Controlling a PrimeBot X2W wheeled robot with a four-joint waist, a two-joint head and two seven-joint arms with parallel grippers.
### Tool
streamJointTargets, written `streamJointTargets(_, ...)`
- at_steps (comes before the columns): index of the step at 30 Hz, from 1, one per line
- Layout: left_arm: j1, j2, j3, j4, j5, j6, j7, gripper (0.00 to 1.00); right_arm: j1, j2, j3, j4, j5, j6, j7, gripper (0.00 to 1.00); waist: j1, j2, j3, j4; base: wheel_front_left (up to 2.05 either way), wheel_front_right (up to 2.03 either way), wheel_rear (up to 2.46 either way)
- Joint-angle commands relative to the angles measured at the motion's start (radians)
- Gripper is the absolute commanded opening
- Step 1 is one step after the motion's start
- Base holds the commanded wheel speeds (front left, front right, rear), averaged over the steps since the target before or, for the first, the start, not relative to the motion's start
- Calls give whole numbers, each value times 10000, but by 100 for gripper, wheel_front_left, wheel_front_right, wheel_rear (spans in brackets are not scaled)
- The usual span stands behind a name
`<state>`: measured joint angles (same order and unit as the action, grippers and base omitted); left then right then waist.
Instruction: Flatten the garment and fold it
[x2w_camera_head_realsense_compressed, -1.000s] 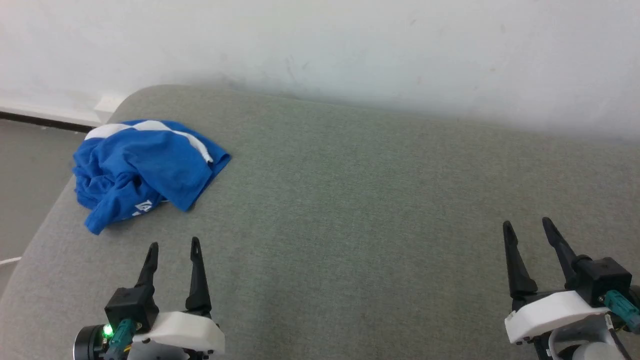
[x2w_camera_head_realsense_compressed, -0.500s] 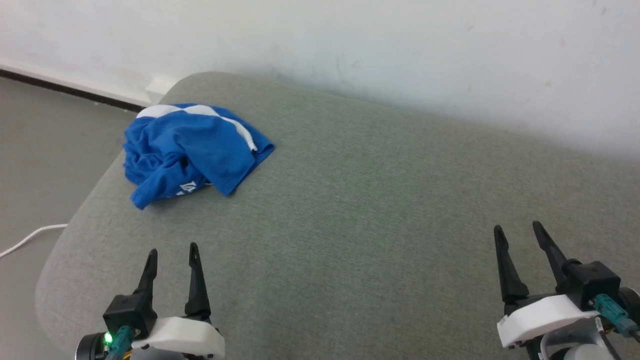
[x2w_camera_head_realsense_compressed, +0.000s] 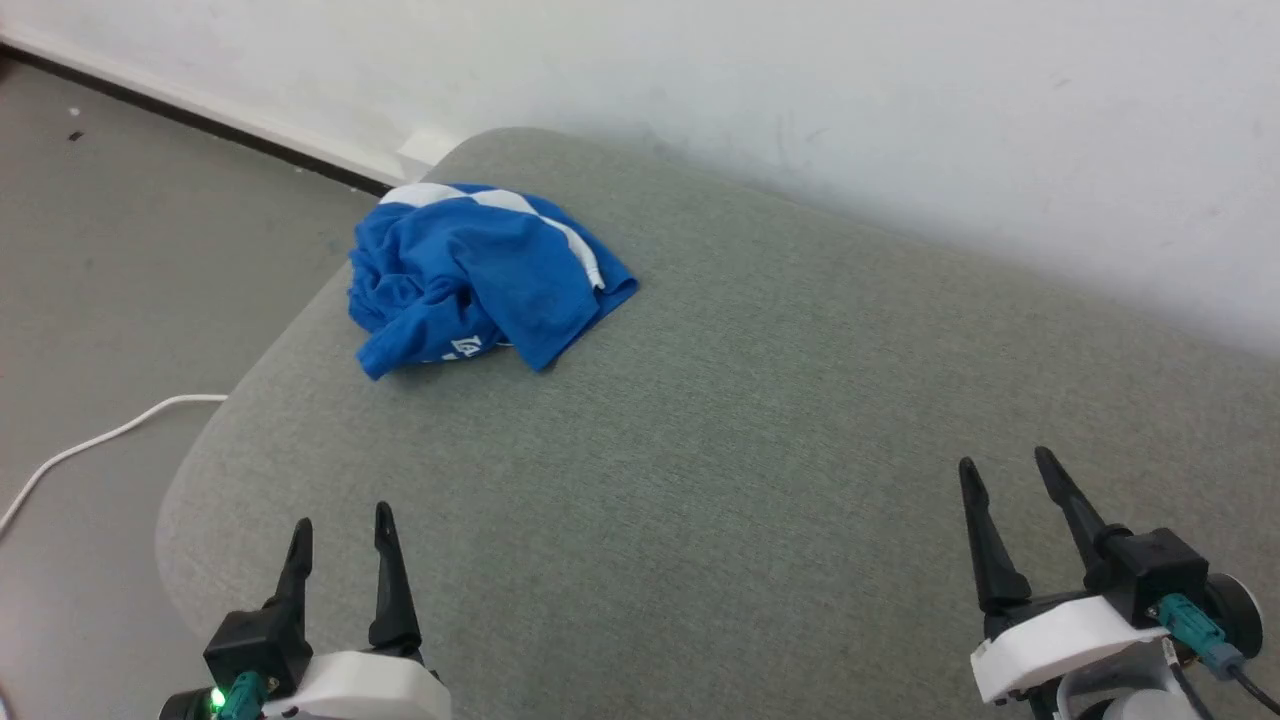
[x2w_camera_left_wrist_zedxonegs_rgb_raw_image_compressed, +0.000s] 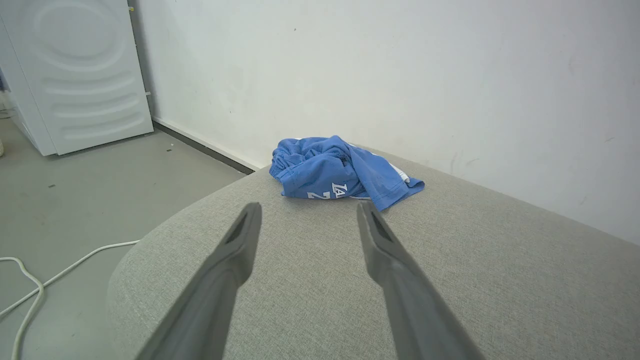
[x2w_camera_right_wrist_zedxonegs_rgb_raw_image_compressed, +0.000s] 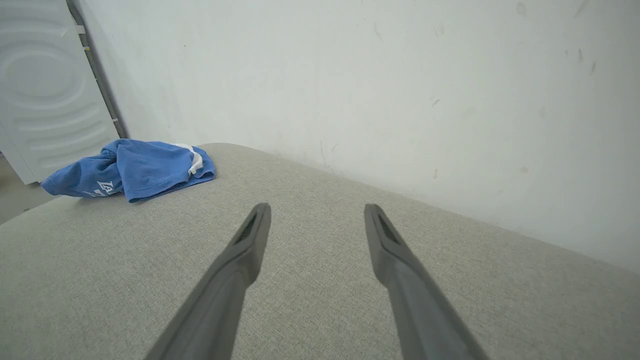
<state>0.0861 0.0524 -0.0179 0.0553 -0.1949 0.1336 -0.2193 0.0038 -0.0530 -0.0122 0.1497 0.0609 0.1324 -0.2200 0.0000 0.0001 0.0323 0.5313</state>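
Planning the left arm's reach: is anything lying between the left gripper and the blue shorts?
Nothing visible does. Bare grey cushion stretches between the open left gripper and the crumpled blue shorts.

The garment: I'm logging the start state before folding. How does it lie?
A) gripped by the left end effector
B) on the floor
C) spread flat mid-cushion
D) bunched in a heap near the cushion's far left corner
D: the garment lies crumpled by the cushion's far left corner, apart from the open left end effector.
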Motion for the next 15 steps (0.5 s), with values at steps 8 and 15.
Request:
streamJointTargets(8,231,-21,-10,104,-272,166,-247,100,-215,26,229,242,-37,-16,-240,100,0,-1,79,655,0,0,0)
streamJointTargets(15,286,-22,-10,143,-423,256,-393,100,-260,28,297,376,-25,-17,-385,100,0,-1,116,990,0,0,0)
